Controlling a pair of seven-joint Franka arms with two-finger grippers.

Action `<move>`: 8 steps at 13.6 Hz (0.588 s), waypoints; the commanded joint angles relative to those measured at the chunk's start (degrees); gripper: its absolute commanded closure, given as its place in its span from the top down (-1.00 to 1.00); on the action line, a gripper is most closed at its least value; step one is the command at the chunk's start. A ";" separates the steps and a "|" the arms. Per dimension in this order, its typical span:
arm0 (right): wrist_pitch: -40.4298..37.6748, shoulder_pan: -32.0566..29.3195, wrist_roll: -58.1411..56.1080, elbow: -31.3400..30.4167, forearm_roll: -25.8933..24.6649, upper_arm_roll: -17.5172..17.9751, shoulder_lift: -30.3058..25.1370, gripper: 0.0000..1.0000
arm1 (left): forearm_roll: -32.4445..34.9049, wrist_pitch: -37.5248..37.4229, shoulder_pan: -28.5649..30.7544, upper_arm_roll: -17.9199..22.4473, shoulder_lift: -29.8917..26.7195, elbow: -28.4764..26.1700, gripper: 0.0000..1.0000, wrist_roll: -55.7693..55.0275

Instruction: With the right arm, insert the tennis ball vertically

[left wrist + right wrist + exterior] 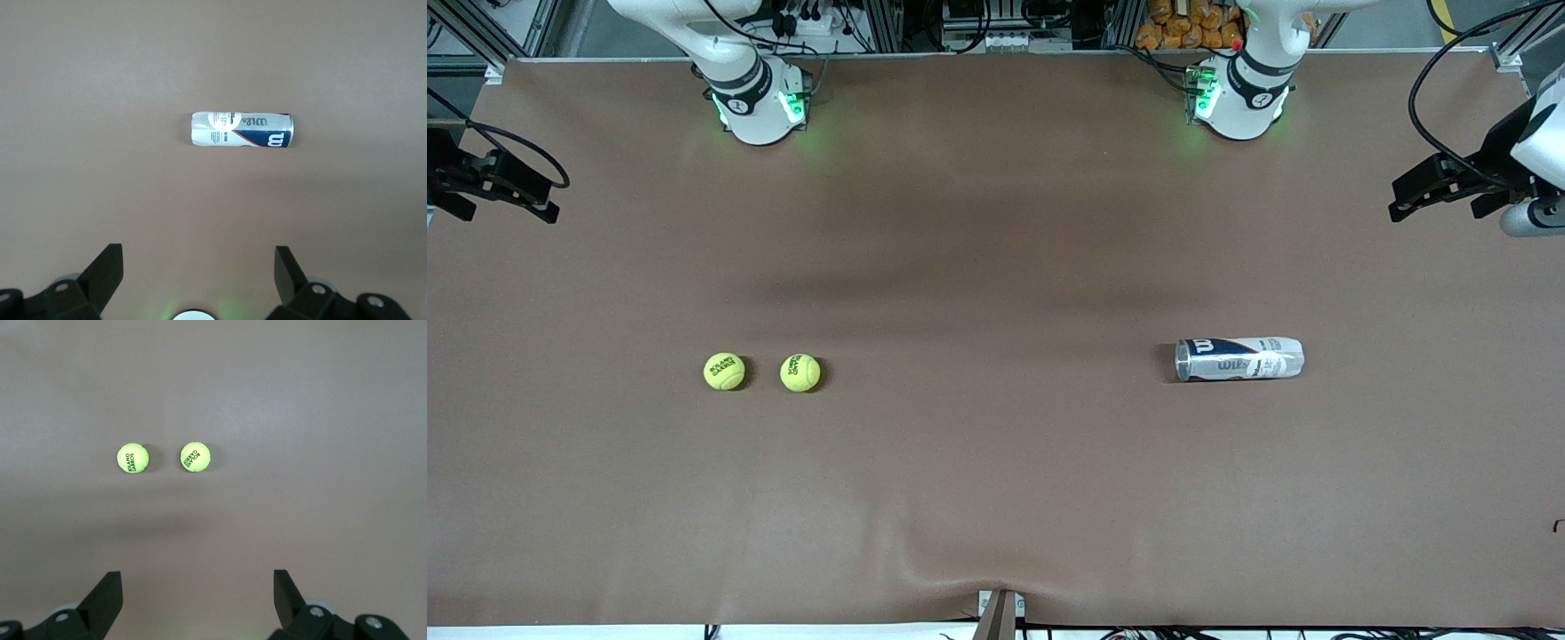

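Observation:
Two yellow-green tennis balls [724, 372] [800, 372] lie side by side on the brown table toward the right arm's end. They also show in the right wrist view [133, 458] [195, 457]. A white and blue ball can [1239, 358] lies on its side toward the left arm's end; it also shows in the left wrist view [241, 129]. My right gripper [197, 580] is open and empty, high over the table near the balls. My left gripper [198, 257] is open and empty, high over the table near the can. Both grippers show in the front view.
The two arm bases [760, 102] [1240, 98] stand at the table's edge farthest from the front camera. My black grippers stick in at both ends of the table. The brown cover [996, 498] has a crease at the edge nearest the front camera.

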 commanded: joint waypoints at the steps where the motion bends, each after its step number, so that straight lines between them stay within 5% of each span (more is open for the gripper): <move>1: -0.58 -0.82 -0.17 0.80 -0.22 0.81 0.31 1.00 | 0.99 -0.85 0.00 -0.33 0.21 0.59 1.00 0.16; 8: -0.58 -0.82 -0.17 0.80 -0.22 0.81 0.31 1.00 | 0.99 -0.41 -0.35 -0.33 1.97 0.59 1.00 0.16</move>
